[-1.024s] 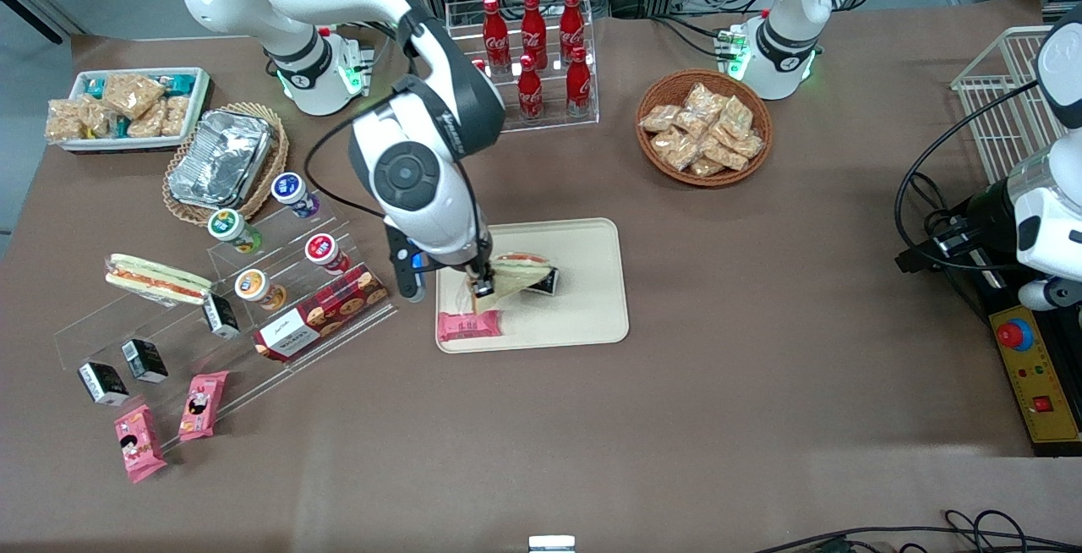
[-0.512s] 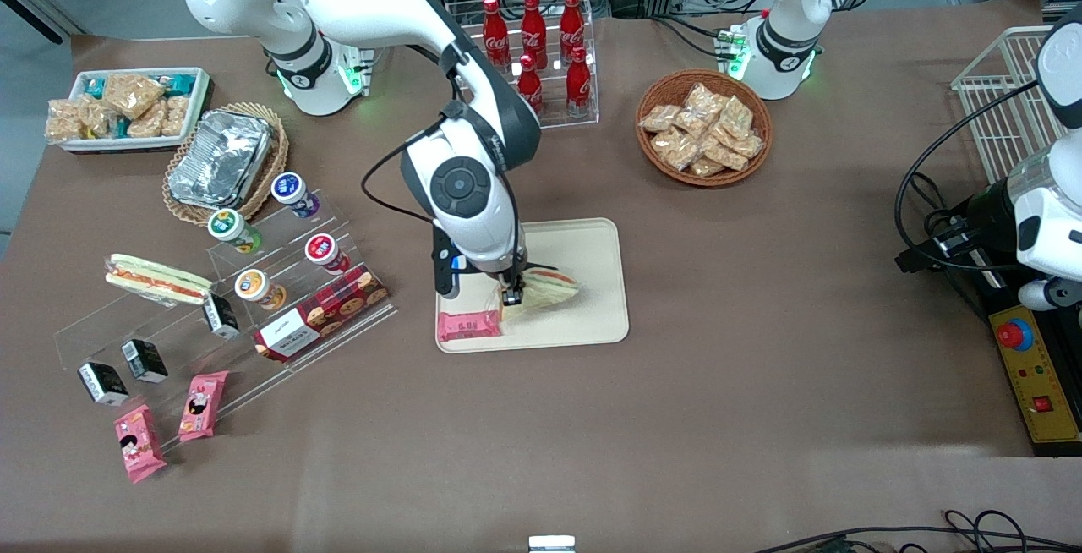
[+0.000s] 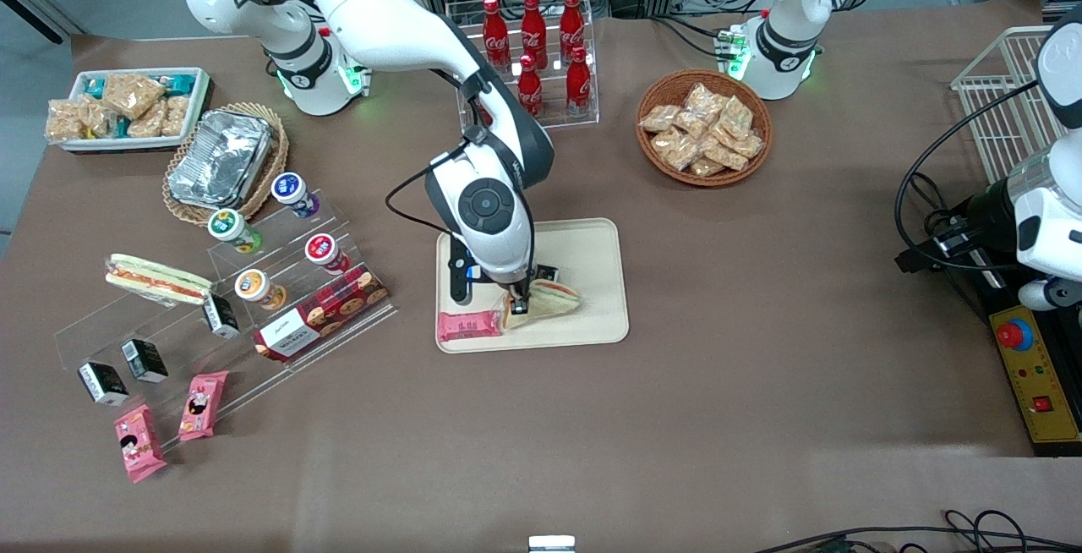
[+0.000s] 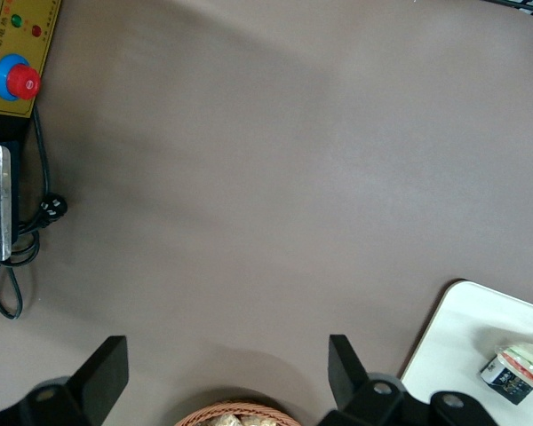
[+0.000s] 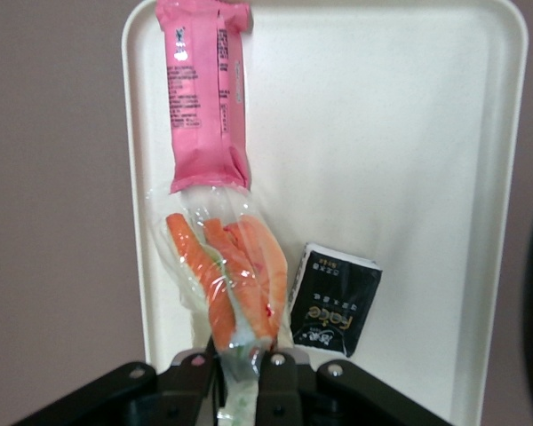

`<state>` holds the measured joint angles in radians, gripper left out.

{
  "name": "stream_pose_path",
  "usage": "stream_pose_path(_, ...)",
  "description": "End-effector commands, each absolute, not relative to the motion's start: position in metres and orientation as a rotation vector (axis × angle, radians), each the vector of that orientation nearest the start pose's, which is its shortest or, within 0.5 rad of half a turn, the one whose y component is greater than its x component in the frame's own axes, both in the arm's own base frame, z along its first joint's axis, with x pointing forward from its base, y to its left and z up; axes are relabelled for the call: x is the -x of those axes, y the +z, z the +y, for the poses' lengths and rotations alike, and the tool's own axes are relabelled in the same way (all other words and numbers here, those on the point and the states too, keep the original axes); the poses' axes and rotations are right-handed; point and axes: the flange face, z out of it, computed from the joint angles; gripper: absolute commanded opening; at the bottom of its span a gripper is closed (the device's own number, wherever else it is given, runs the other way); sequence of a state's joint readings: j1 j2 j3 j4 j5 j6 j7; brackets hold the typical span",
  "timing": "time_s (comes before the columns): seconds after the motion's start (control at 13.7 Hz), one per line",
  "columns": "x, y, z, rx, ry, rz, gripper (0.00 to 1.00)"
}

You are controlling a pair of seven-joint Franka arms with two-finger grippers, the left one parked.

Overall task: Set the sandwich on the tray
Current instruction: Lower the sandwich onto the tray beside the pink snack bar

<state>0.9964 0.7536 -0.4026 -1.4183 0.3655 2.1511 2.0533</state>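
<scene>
The wrapped sandwich [image 3: 549, 301] hangs low over the cream tray [image 3: 592, 240], its point held in my right gripper [image 3: 519, 306], which is shut on it. In the right wrist view the sandwich [image 5: 228, 275] shows orange filling stripes through clear wrap, pinched between the two fingers [image 5: 275, 377] of the gripper [image 5: 240, 377]. The tray [image 5: 400, 133] fills that view beneath it. I cannot tell whether the sandwich touches the tray. Another wrapped sandwich [image 3: 156, 277] lies on the acrylic stand toward the working arm's end.
On the tray lie a pink snack bar packet [image 3: 469, 326] [image 5: 202, 93] and a small black carton [image 3: 547, 272] [image 5: 334, 300], both right beside the sandwich. An acrylic stand [image 3: 254, 299] with cups and boxes, a cola rack [image 3: 532, 54] and a snack basket [image 3: 703, 128] surround the tray.
My gripper has carried the sandwich toward the parked arm's end and nearer the front camera, lowering over the tray. The black carton, covered half a second ago, shows again beside the arm.
</scene>
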Motion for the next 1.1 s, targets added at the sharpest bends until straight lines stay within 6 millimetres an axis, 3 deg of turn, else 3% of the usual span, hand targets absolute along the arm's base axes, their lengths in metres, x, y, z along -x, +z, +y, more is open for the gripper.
stream_pose_path(0.0, -0.562, 0.274, 0.474, 2.159, 0.059, 2.171, 0.17)
stream_pose_path(0.07, -0.562, 0.274, 0.474, 2.160, 0.062, 2.169, 0.34)
stream_pose_path(0.15, -0.561, 0.274, 0.475, 2.162, 0.064, 2.167, 0.73)
stream_pose_path(0.22, -0.562, 0.275, 0.474, 2.165, 0.060, 2.164, 1.00)
stream_pose_path(0.37, -0.562, 0.276, 0.474, 2.177, 0.051, 2.153, 1.00)
stream_pose_path(0.59, -0.565, 0.301, 0.471, 2.209, -0.002, 2.104, 1.00)
stream_pose_path(0.73, -0.563, 0.328, 0.464, 2.438, -0.124, 1.893, 1.00)
stream_pose_path(0.8, -0.563, 0.339, 0.453, 2.573, -0.095, 1.799, 1.00)
stream_pose_path(0.88, -0.564, 0.363, 0.440, 2.673, -0.052, 1.682, 1.00)
stream_pose_path(1.02, -0.579, 0.394, 0.405, 2.793, -0.013, 1.481, 1.00)
